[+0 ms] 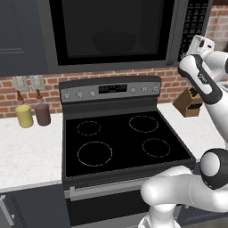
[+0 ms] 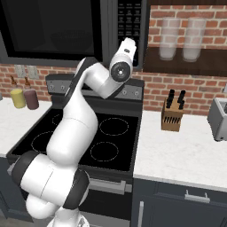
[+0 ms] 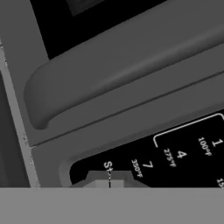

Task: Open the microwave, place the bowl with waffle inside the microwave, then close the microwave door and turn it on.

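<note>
Two fingertips [image 3: 109, 183] shut, touching keypad [image 3: 175, 153].

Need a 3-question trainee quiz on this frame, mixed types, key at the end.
1. True or false: the wide dark grey microwave door with its black glass window is shut.
2. Multiple choice: the claw is at
A) a stove knob
B) the black keypad strip of the dark over-range microwave
C) the wooden knife block
3. Fill in: through the window, the dim outline of a round ____ shows inside.

Key:
1. True; the door sits flush, the curved bar handle beside the keypad.
2. B; the shut claw's tips sit at the keypad's lower edge, by a key marked "St".
3. Bowl; its contents cannot be made out.
</note>
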You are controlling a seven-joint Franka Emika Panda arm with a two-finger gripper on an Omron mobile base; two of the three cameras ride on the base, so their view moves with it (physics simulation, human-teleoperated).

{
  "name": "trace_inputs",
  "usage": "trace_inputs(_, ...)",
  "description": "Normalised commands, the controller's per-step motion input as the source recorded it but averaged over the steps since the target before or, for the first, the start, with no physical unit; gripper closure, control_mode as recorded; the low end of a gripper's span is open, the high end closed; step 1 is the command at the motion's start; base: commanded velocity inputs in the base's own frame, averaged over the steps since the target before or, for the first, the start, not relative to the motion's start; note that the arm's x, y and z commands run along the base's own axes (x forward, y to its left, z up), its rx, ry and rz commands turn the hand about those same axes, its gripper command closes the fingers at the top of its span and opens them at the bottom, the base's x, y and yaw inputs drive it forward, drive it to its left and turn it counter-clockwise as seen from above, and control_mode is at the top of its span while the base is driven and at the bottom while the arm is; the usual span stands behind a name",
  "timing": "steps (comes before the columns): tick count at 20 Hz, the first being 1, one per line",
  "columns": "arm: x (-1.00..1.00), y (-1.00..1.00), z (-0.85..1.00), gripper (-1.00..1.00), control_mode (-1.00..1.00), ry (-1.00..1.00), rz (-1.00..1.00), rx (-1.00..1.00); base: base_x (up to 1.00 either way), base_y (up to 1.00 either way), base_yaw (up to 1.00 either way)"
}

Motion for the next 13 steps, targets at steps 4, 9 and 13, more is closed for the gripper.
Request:
trace_inputs(4,0.29,0.0,-0.01,1.0,-1.0,0.0,0.0,-0.11,0.0,0.0,0.0)
trace_inputs(9,0.31,0.0,-0.01,1.0,-1.0,0.0,0.0,-0.11,0.0,0.0,0.0)
trace_inputs(13,0.37,0.0,-0.01,1.0,-1.0,0.0,0.0,-0.1,0.0,0.0,0.0)
